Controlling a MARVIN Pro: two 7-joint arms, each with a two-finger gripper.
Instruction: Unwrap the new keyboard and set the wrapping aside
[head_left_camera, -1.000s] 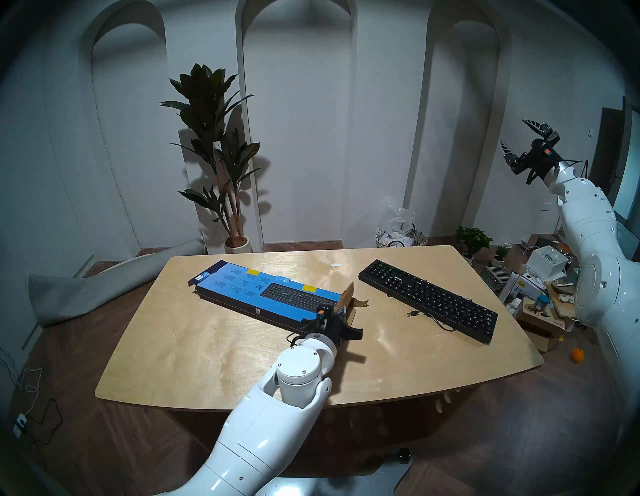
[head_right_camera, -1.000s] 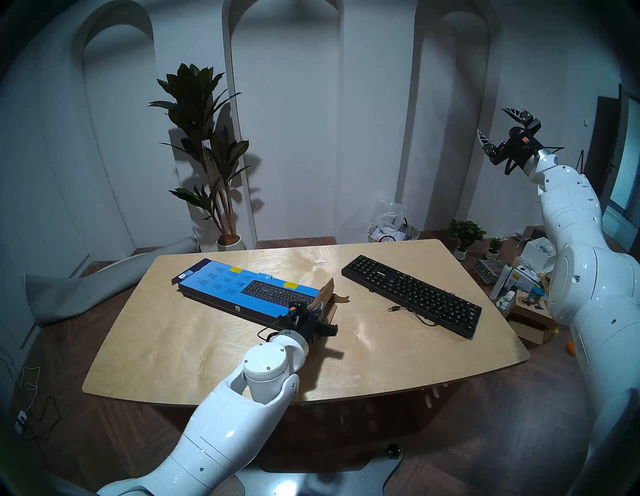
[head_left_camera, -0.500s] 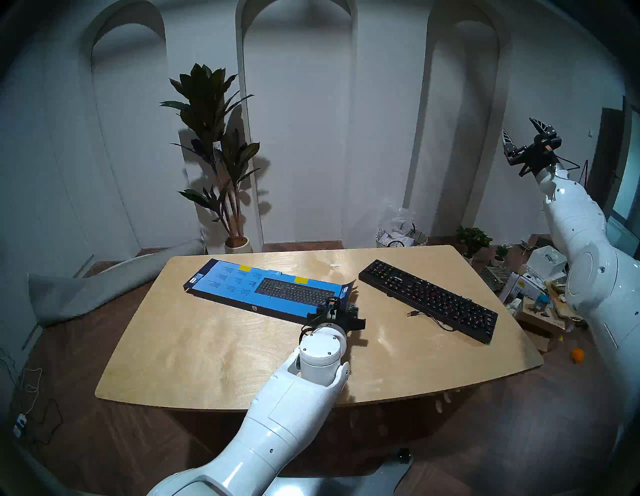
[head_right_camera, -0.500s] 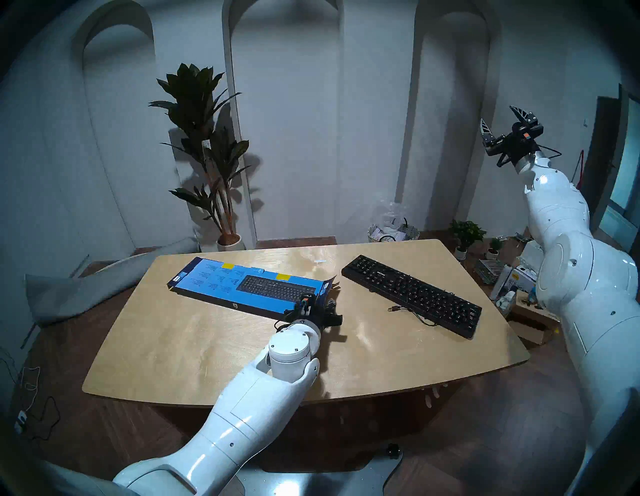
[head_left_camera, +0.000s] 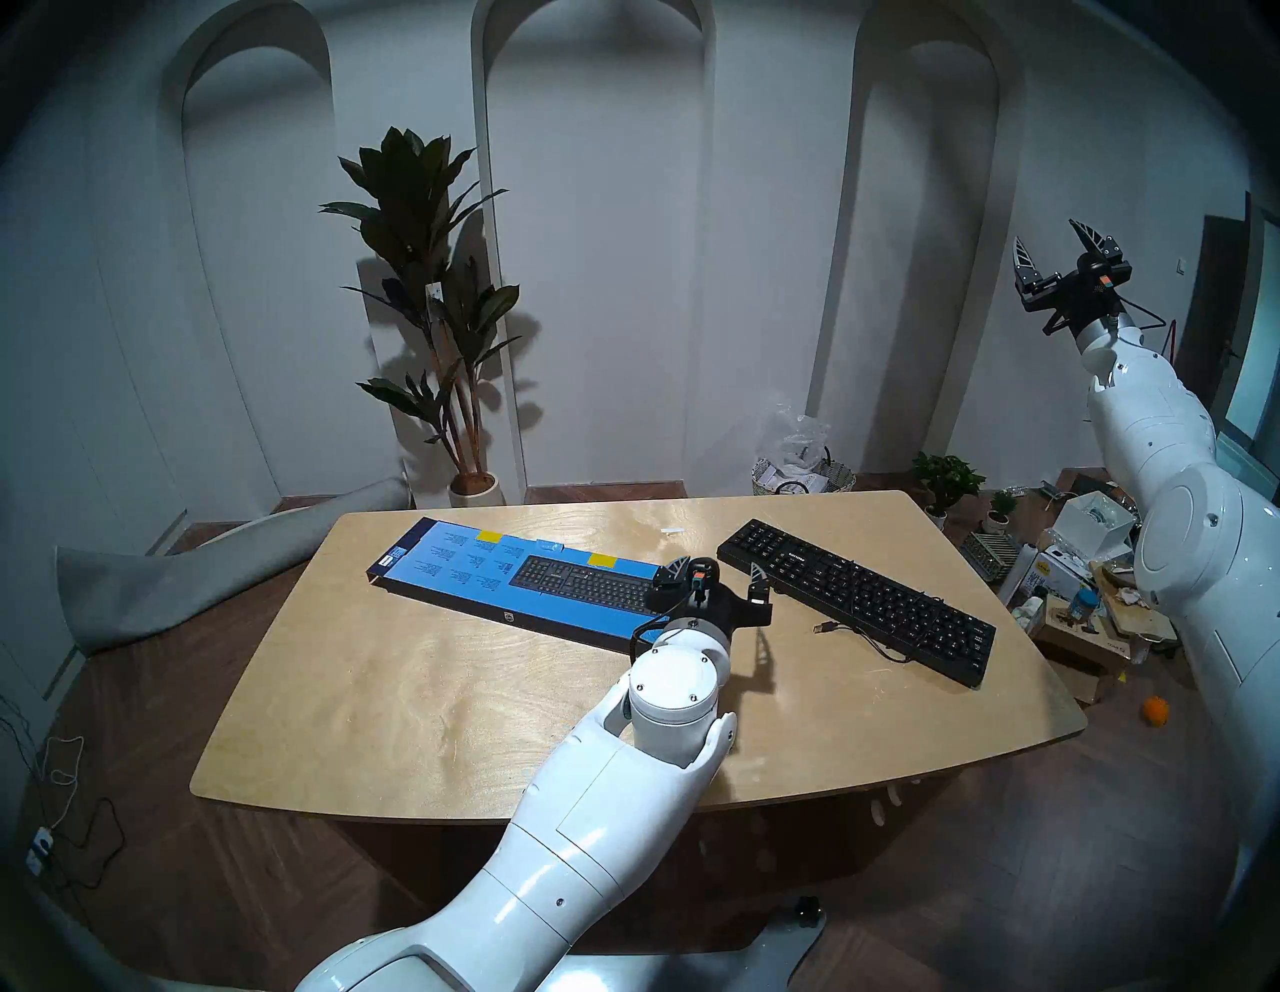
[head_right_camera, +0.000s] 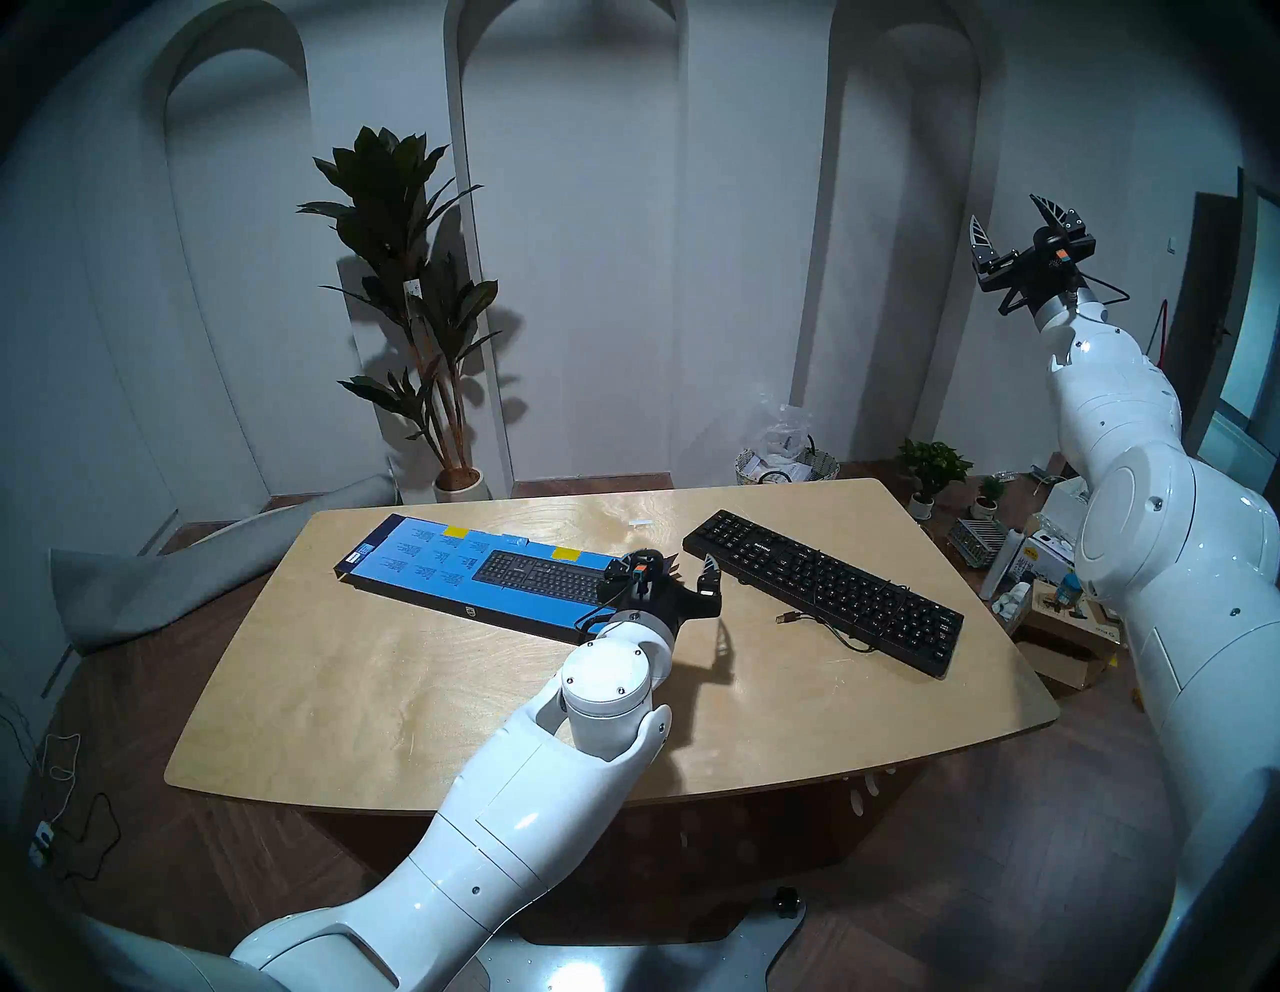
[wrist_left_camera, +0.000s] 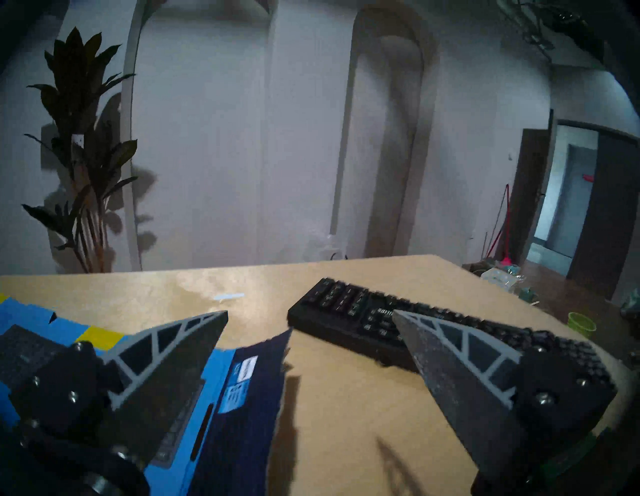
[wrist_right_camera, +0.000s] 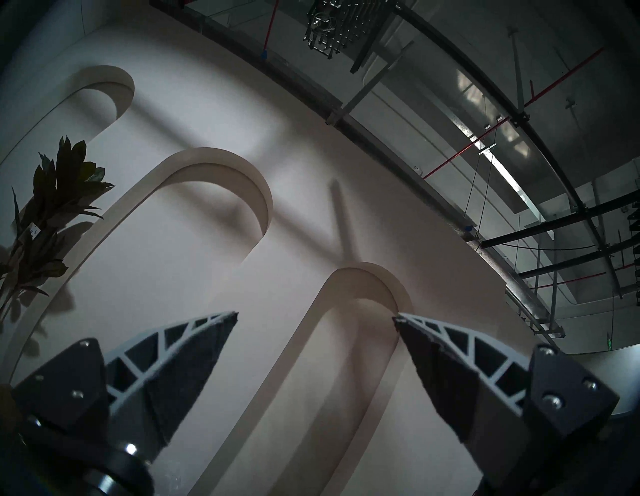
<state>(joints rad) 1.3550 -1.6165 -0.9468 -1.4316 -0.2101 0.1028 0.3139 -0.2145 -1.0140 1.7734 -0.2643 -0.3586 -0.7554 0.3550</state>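
The black keyboard (head_left_camera: 859, 599) lies bare on the wooden table (head_left_camera: 415, 727) at the right, its USB cable (head_left_camera: 852, 634) trailing in front. The blue box (head_left_camera: 512, 582) lies flat at the left-centre, printed side up; its navy end flap (wrist_left_camera: 249, 398) stands slightly raised. My left gripper (head_left_camera: 717, 571) is open and empty, hovering over the gap between the box's right end and the keyboard's left end (wrist_left_camera: 349, 311). In the left wrist view the gripper (wrist_left_camera: 310, 313) holds nothing. My right gripper (head_left_camera: 1047, 239) is open and empty, raised high at the right, facing wall and ceiling (wrist_right_camera: 315, 318).
A small white strip (head_left_camera: 670, 531) lies on the table's far side. Behind the table stand a wicker basket (head_left_camera: 803, 474) and a tall potted plant (head_left_camera: 429, 312). Boxes and clutter (head_left_camera: 1080, 554) crowd the floor at right; a grey cushion (head_left_camera: 173, 582) lies at left.
My left gripper let go of the box's end flap, opened and moved up and right toward the keyboard. The brown flap folded down. The right arm rose a little.
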